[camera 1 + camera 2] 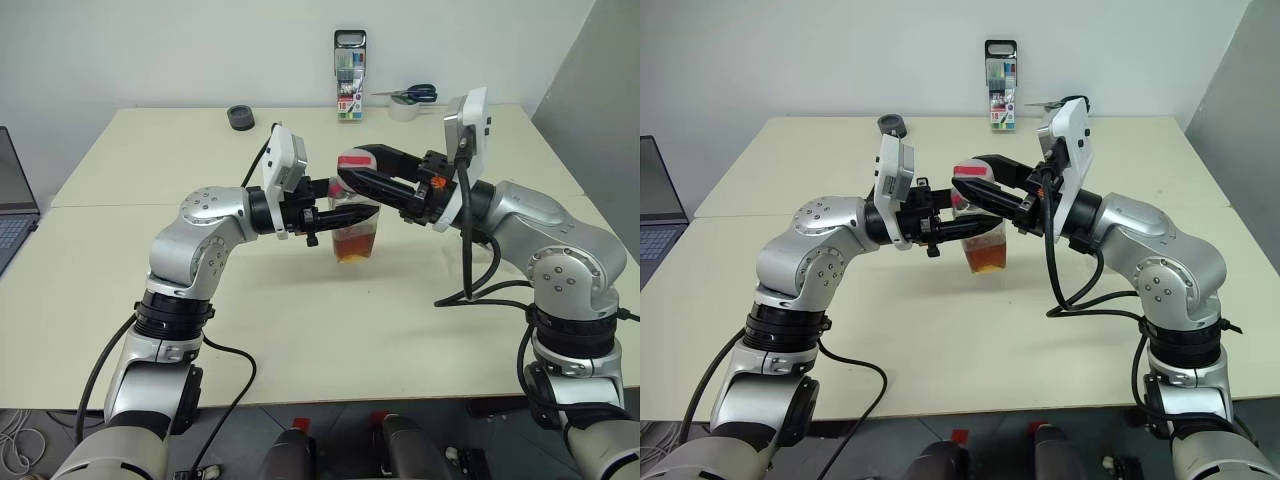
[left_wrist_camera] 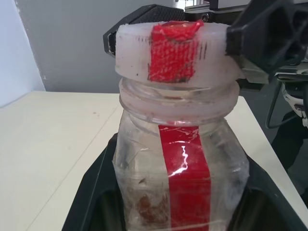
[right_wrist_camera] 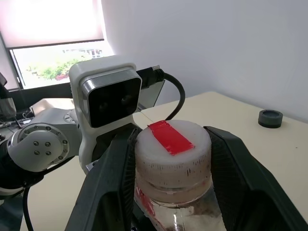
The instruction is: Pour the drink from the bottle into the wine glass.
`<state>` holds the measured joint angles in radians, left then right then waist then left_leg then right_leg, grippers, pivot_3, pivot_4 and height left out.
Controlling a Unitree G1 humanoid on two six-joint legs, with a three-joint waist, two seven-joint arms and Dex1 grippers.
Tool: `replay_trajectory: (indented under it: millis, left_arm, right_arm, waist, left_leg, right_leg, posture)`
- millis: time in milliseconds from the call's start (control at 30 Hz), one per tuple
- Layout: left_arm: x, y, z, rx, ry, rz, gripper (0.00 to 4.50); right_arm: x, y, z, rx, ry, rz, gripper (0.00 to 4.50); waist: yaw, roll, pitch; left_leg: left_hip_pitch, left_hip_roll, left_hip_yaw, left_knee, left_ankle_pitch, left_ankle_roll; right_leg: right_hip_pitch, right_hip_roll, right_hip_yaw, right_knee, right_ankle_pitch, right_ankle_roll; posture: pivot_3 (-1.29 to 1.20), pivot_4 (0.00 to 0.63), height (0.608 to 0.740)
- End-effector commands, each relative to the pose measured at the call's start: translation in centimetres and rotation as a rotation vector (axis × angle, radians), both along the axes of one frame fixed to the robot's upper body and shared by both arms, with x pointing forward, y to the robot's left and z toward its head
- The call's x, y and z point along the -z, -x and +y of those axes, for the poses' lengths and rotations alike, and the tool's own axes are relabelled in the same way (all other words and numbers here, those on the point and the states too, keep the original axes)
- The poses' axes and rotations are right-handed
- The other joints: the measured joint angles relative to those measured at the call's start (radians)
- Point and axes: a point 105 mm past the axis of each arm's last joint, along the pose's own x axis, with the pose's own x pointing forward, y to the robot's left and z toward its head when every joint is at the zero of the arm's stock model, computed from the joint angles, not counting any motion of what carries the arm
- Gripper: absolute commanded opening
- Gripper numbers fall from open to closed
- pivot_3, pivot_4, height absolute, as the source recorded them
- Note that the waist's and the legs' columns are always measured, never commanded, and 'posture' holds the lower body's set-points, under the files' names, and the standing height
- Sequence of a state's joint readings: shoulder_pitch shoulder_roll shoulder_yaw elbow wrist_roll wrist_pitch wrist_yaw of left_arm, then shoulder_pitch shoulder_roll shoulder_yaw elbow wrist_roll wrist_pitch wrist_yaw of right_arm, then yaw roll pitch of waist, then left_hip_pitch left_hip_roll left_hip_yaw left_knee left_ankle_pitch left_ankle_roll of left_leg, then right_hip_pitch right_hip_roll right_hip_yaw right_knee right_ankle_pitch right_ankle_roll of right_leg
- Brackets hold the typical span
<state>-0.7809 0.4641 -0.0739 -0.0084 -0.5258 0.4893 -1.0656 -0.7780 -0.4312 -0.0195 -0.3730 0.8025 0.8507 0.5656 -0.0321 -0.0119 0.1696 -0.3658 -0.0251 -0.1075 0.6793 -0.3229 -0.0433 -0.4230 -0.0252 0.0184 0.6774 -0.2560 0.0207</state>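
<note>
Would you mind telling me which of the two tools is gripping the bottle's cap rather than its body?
The right tool: its fingers flank the white cap, while the left tool clamps the bottle body.

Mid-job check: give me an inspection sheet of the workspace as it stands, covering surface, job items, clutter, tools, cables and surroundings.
Surface: beige table, two tops joined.
Job's things: clear plastic bottle with amber drink low inside; white cap with red tape on.
Clutter: black tape roll, marker pack, scissors on a white roll, at the far edge.
Grippers: left tool shut on the bottle body; right tool straddles the cap.
Cables: black leads by the right arm.
Surroundings: laptop at left, white wall.
</note>
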Motion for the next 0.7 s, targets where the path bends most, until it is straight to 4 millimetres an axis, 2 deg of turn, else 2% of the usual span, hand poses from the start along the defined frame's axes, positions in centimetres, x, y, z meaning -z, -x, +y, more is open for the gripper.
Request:
replay_trajectory:
  millis: [33, 133, 200, 367, 500, 600, 700]
  left_arm:
    - [-1.3, 1.9, -0.2, 0.107, 0.001, -0.054, 1.91]
    - [-1.1, 2.7, -0.3, 0.175, -0.029, -0.048, 1.91]
    - [-1.0, 2.8, -0.2, 0.184, -0.040, -0.055, 1.91]
    - [-1.0, 2.5, 0.2, 0.139, -0.029, -0.056, 1.91]
    - [-0.5, 2.6, 0.5, 0.104, -0.009, -0.034, 1.91]
    - [-0.2, 2.7, 0.5, 0.099, -0.006, -0.027, 1.91]
    - [-0.3, 2.7, 0.4, 0.094, -0.001, -0.028, 1.91]
  right_arm:
    - [-0.9, 1.6, 0.4, -0.163, 0.052, -0.031, 1.82]
    - [-0.5, 1.9, 0.4, -0.250, 0.129, -0.043, 1.82]
    - [-0.8, 1.4, 0.2, -0.272, 0.153, -0.054, 1.82]
    - [-2.7, -0.3, -0.7, -0.193, 0.147, -0.169, 1.82]
    - [-3.7, -0.1, -1.0, -0.146, 0.202, -0.310, 1.82]
    - [-4.1, 0.3, -1.1, -0.145, 0.174, -0.291, 1.82]
    - [-4.5, 0.0, -1.7, -0.116, 0.088, -0.183, 1.82]
  waist:
    - [0.000, 0.000, 0.000]
    - [-0.001, 0.000, 0.000]
    - [-0.001, 0.000, 0.000]
    - [0.000, 0.000, 0.000]
    - [-0.001, 0.000, 0.000]
    - [0.001, 0.000, 0.000]
    - [0.002, 0.000, 0.000]
  left_leg:
    - [0.000, 0.000, 0.000, 0.000, 0.000, 0.000]
    - [0.000, 0.000, 0.000, 0.000, 0.000, 0.000]
    - [0.000, 0.000, 0.000, 0.000, 0.000, 0.000]
    - [0.000, 0.000, 0.000, 0.000, 0.000, 0.001]
    - [0.000, 0.001, 0.000, 0.000, 0.000, 0.000]
    - [-0.001, 0.000, 0.000, 0.000, 0.000, 0.000]
    - [0.000, 0.000, -0.001, 0.000, 0.000, 0.000]
  right_leg:
    - [0.000, 0.000, 0.000, 0.000, 0.000, 0.000]
    - [0.000, 0.002, 0.000, 0.000, 0.000, 0.000]
    - [0.001, 0.003, -0.001, 0.000, 0.000, 0.000]
    - [0.001, 0.002, -0.001, 0.000, 0.000, 0.000]
    - [0.000, 0.001, 0.000, -0.001, 0.000, 0.000]
    - [0.000, 0.000, -0.001, -0.001, 0.000, 0.000]
    - [0.000, -0.001, 0.000, -0.001, 0.000, 0.000]
  posture:
    - [0.00, 0.150, 0.740]
    - [0.00, 0.150, 0.740]
    - [0.00, 0.150, 0.740]
    - [0.00, 0.150, 0.740]
    - [0.00, 0.150, 0.740]
    - [0.00, 0.150, 0.740]
    - [0.00, 0.150, 0.740]
